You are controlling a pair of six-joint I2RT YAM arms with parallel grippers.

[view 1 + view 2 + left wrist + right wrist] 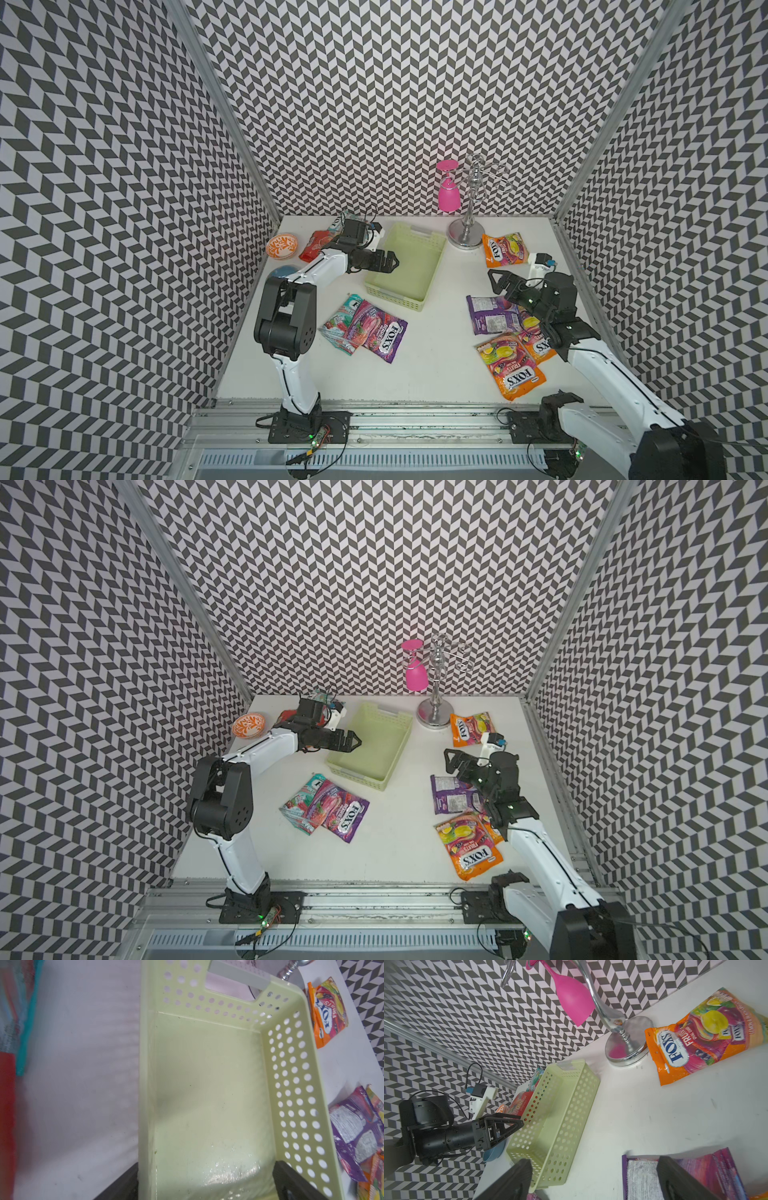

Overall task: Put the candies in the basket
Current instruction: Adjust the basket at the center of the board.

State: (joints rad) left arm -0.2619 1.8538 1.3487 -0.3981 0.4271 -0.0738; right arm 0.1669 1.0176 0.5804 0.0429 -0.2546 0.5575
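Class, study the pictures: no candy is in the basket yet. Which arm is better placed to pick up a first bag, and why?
Probably the right. The right claw hangs open by the purple bag; the left claw, also open, hovers over the empty basket with no bag beneath.

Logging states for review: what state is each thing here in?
basket, upright, empty.
candies, all lying on the table, none in the basket.
left gripper, open, empty, over the basket's edge.
right gripper, open, empty, near the purple bag.
pink glass, hanging upside down on the chrome rack.
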